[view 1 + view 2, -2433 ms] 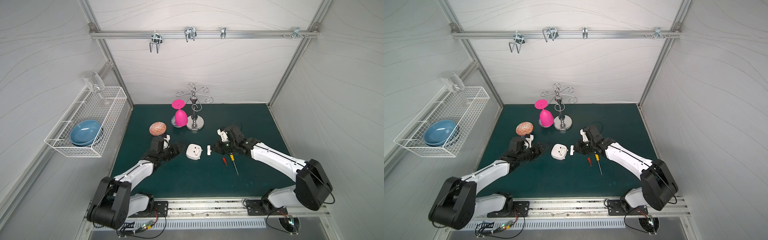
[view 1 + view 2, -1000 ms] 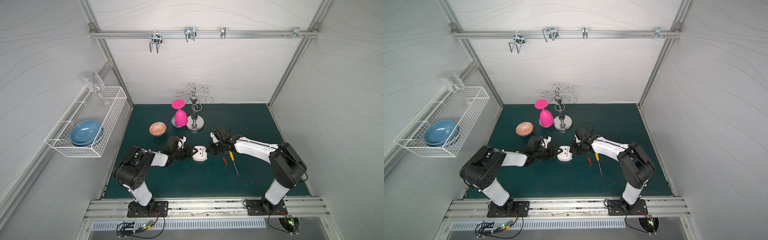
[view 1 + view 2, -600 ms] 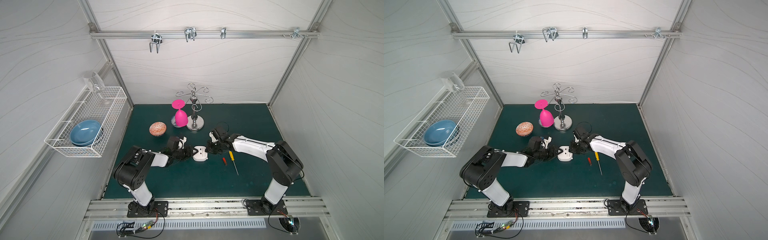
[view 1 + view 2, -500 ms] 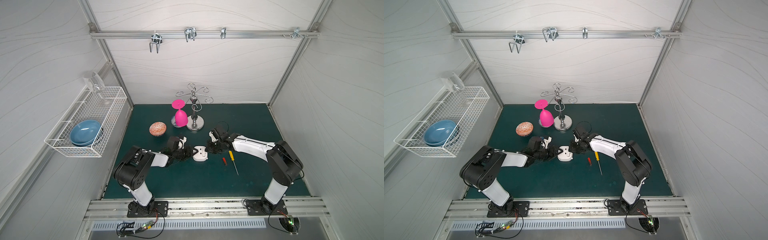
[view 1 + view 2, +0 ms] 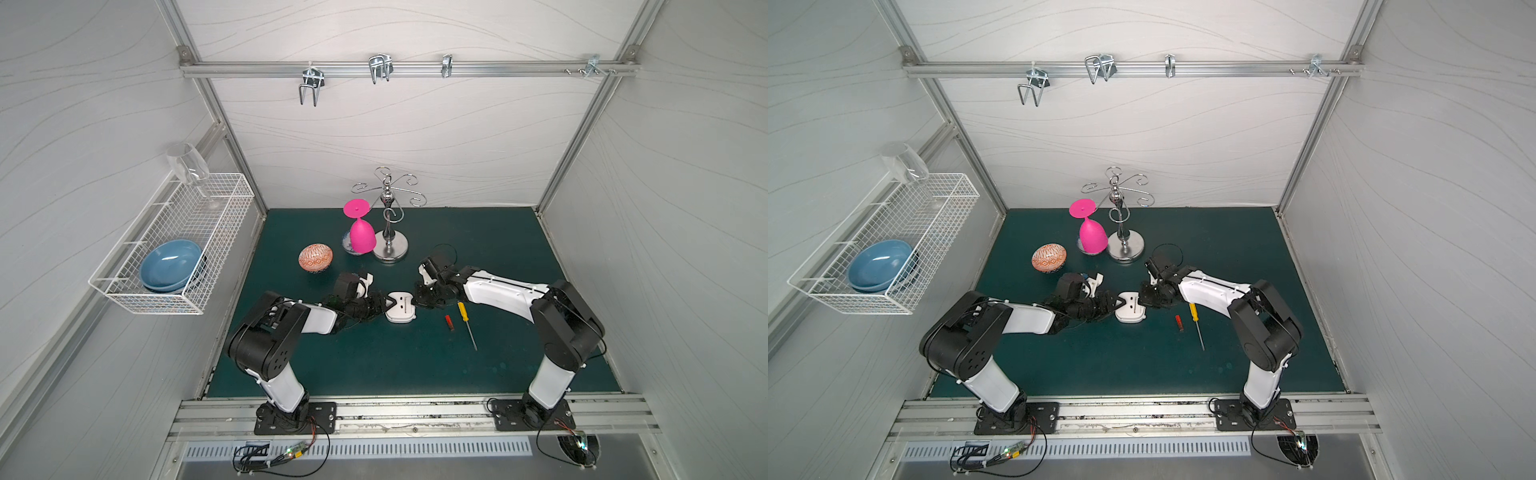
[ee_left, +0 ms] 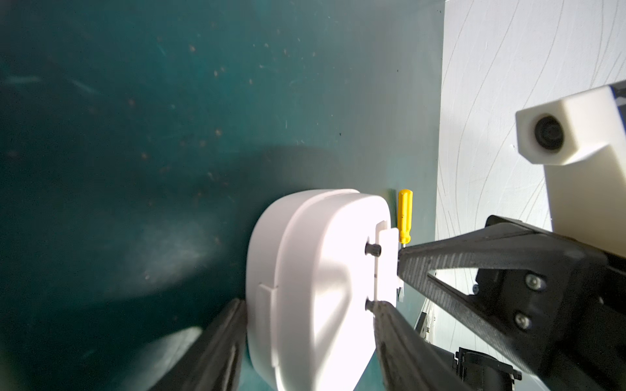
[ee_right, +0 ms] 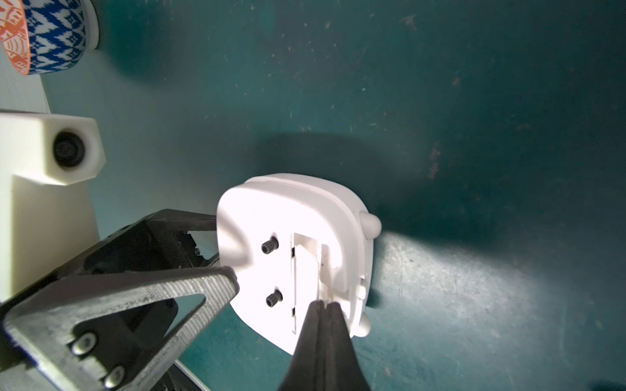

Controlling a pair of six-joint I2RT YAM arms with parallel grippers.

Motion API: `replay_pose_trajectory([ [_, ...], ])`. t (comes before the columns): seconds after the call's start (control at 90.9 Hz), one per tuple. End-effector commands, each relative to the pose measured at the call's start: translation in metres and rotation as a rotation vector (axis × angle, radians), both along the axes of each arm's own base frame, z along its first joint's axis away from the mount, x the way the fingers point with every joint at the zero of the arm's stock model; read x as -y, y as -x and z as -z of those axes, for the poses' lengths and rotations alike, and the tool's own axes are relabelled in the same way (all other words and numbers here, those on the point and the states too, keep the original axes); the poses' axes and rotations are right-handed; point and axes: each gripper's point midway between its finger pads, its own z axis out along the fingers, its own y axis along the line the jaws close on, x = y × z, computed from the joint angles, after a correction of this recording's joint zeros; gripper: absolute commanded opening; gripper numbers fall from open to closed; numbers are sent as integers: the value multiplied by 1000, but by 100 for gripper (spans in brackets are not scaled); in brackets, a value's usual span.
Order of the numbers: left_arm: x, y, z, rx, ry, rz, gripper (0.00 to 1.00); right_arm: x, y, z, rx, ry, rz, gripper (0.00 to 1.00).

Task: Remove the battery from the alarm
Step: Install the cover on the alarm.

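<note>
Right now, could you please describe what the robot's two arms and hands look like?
The left arm and right arm have white shells between bulky black joints, on black base plates. A thin black cable loops at the right wrist. The left hand and right hand are black, with triangular open-frame fingers, ribbed on the inner face, each carrying a cream camera block.

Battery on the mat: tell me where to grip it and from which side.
Take the battery across its red middle, coming straight down from above. It lies flat on the green mat, so only its rounded sides are free for the jaws to close across. The screwdriver lies alongside but apart, so a finger should probably fit between them.
</note>
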Motion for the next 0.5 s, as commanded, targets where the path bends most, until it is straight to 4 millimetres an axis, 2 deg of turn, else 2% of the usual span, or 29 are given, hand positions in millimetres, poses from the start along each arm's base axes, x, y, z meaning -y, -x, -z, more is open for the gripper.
replay_pose_trajectory([
  [0.0,2,1,-2,13,2,7,65,-5,-1,2,-9,11,-15,0],
  [0.484,2,3,0,10,1,10,65,-14,-5,4,-20,-9,-18,0],
])
